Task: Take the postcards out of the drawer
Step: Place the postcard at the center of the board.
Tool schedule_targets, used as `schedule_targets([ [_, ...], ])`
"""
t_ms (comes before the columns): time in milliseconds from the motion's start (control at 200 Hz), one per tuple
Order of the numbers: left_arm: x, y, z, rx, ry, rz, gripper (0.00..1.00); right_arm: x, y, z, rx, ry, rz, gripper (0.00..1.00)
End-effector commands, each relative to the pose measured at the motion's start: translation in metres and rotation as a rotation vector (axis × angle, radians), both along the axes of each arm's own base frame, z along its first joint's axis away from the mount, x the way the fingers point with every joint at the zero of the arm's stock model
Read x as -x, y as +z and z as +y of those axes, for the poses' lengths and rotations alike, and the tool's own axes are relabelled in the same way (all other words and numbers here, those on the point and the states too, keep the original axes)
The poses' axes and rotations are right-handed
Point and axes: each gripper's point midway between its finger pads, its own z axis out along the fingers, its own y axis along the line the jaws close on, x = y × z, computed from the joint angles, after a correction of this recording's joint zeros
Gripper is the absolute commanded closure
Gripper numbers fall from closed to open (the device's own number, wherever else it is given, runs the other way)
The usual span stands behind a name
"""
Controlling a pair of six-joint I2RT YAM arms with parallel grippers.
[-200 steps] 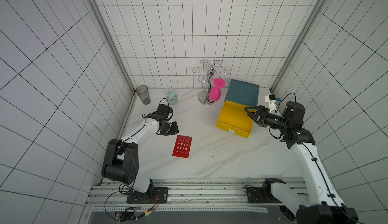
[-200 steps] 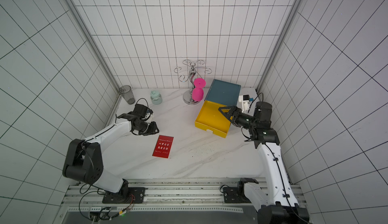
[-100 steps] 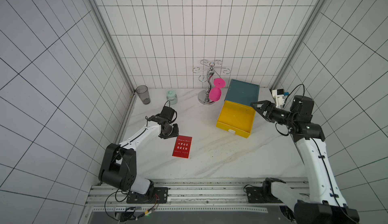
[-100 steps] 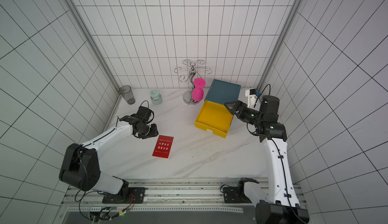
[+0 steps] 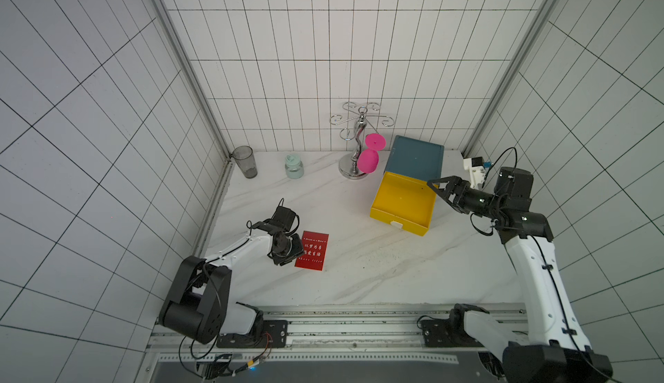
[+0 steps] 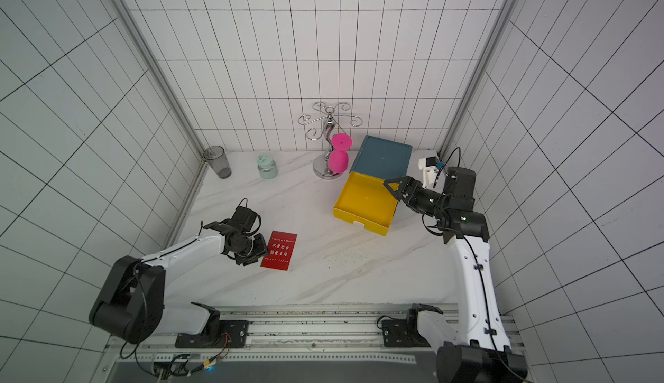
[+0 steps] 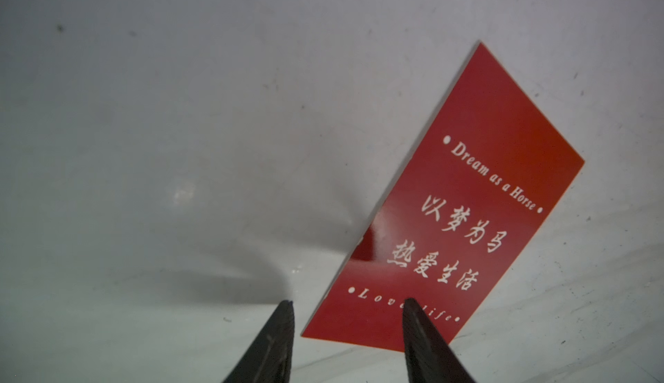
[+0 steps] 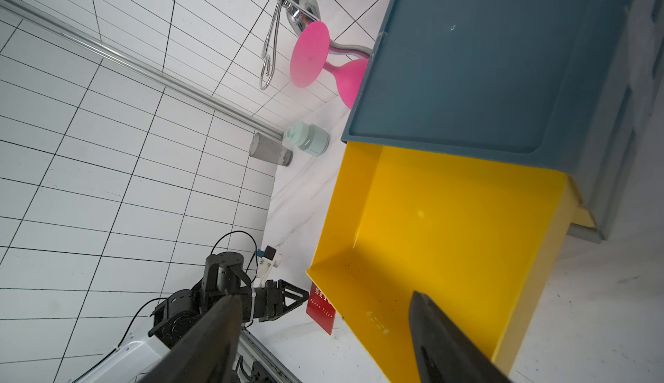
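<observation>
Three walls, all white tile with dark grout: back wall (image 5: 287, 58), left wall (image 5: 72, 147), right wall (image 5: 611, 112). Tiles on the side walls run slanted in both top views. Metal strip in each back corner, left strip (image 5: 187, 65), right strip (image 5: 512, 58). Table (image 5: 377, 273) is white marble-look with grey veins and fills the space between the walls. Metal rail (image 5: 359, 318) along the front edge, dark panel below it. Against the back wall: grey cup (image 5: 245, 161) in the left corner, pale green jar (image 5: 294, 166) near it, chrome rack (image 5: 355, 140) with a pink glass (image 5: 368, 160) hanging on it. Light even, shadows soft, faint glare spot (image 7: 179, 194) on the table.
</observation>
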Motion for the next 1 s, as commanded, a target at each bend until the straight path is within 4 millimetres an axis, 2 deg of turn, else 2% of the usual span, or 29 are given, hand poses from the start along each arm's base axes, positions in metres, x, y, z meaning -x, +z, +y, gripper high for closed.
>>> schedule_targets([
  [0, -0.006, 0.001, -0.007, 0.051, 0.024, -0.033, 0.52, 0.003, -0.007, -0.002, -0.001, 0.007, 0.009, 0.23],
  [335, 0.003, -0.012, -0.009, 0.043, -0.008, -0.013, 0.52, 0.003, -0.012, -0.001, -0.015, 0.018, 0.025, 0.23],
  [515, 0.002, -0.010, -0.016, 0.058, -0.017, -0.025, 0.52, 0.004, -0.008, 0.000, -0.021, 0.025, 0.019, 0.23],
  [710, 0.006, -0.013, -0.013, 0.043, -0.004, -0.019, 0.52, 0.003, -0.008, -0.001, -0.025, 0.024, 0.022, 0.23],
  [995, 0.004, -0.005, -0.016, 0.062, 0.008, -0.039, 0.52, 0.001, -0.008, -0.003, -0.024, 0.016, 0.023, 0.23],
])
